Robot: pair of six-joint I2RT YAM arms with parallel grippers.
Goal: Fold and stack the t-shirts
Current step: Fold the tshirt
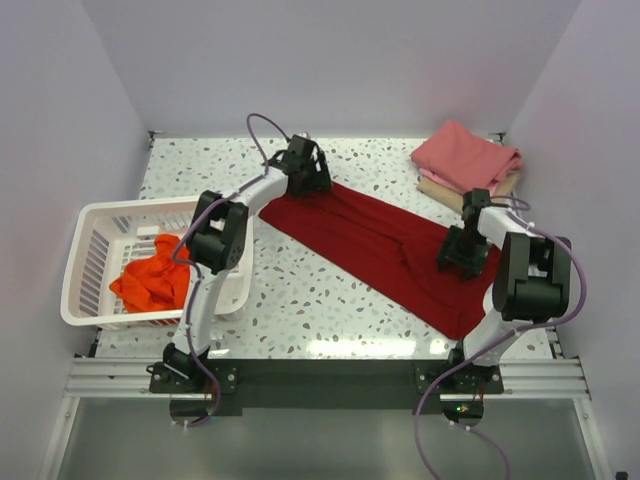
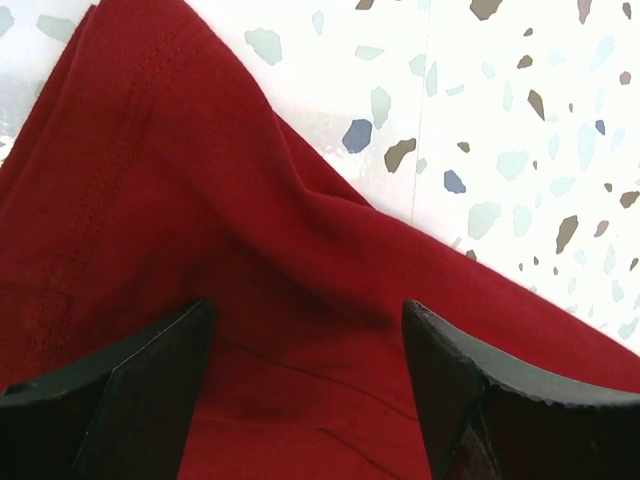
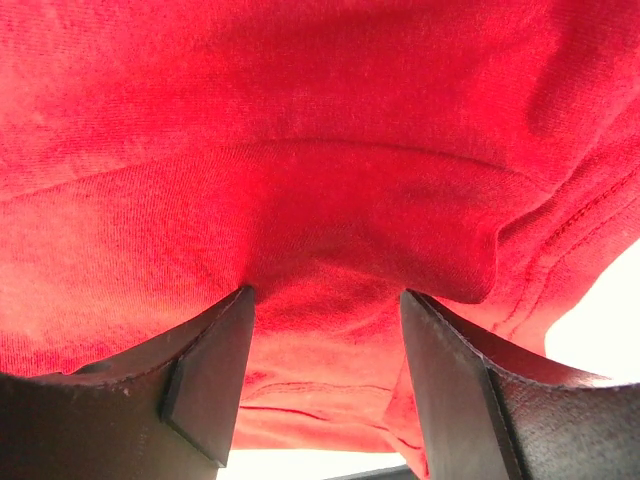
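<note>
A large dark crimson t-shirt lies stretched diagonally across the table. My left gripper is at its far left end. In the left wrist view this gripper is open, its fingers straddling the crimson cloth near the hem. My right gripper presses on the shirt's right part. Seen from the right wrist, it is open with a bulge of the cloth between its fingers. A bright orange-red t-shirt is bunched up in the basket. A folded pink t-shirt lies on a tan one at the far right.
The white slotted basket stands at the left edge of the speckled table. White walls close in the table on the left, back and right. The arms' bases sit on a rail at the near edge.
</note>
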